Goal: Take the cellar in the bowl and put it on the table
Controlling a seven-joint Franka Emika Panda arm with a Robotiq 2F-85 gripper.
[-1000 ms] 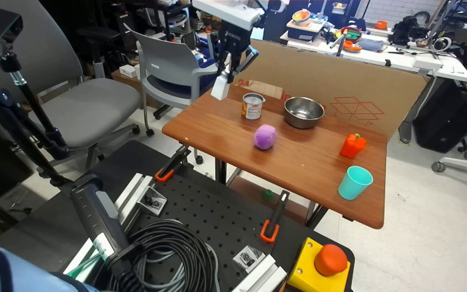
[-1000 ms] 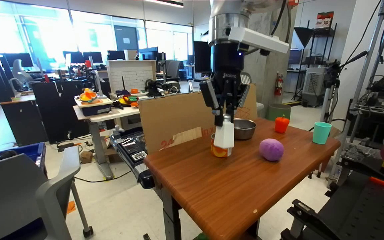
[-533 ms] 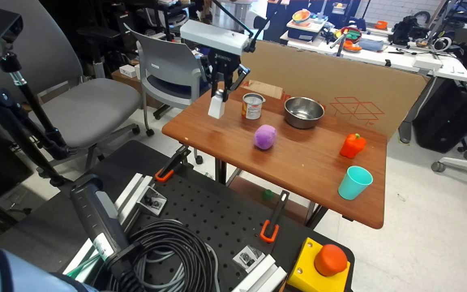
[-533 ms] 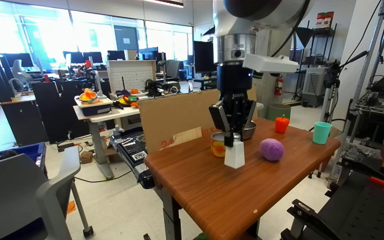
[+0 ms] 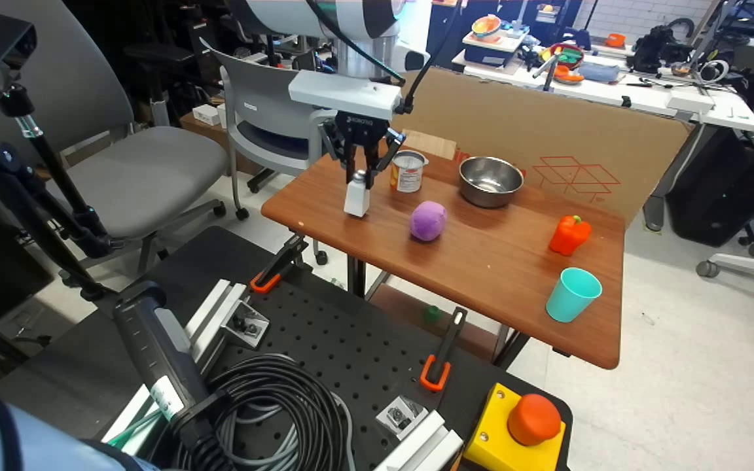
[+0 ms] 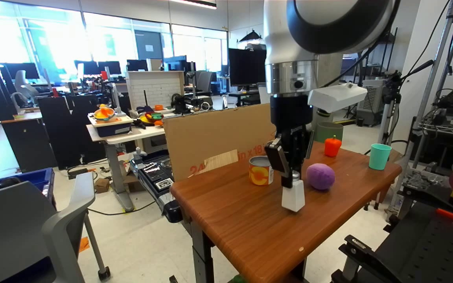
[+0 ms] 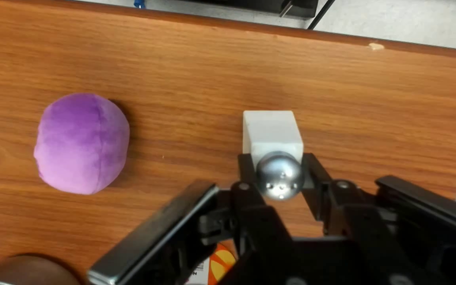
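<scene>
The cellar is a slim white shaker (image 5: 357, 198) with a silvery domed top; it also shows in an exterior view (image 6: 293, 198) and the wrist view (image 7: 273, 128). My gripper (image 5: 359, 176) is shut on it near its top, with a finger on either side of the silvery cap in the wrist view (image 7: 277, 172). The cellar is nearly upright, low over the table (image 6: 230, 220); I cannot tell if its base touches. The steel bowl (image 5: 489, 197) stands at the table's back edge. Its side shows at the wrist view's lower left (image 7: 30, 271); my arm hides it in an exterior view.
A tin can (image 5: 408, 175) stands just behind my gripper. A purple ball (image 5: 428, 221) lies beside the cellar, on the bowl's side. A red pepper (image 5: 570, 235) and a turquoise cup (image 5: 573, 296) are at the table's far end. Cardboard (image 6: 214, 135) stands along the back edge.
My gripper has come down toward the table and away from the cardboard, carrying the cellar past the tin can. The bowl, can, ball, pepper and cup have not moved.
</scene>
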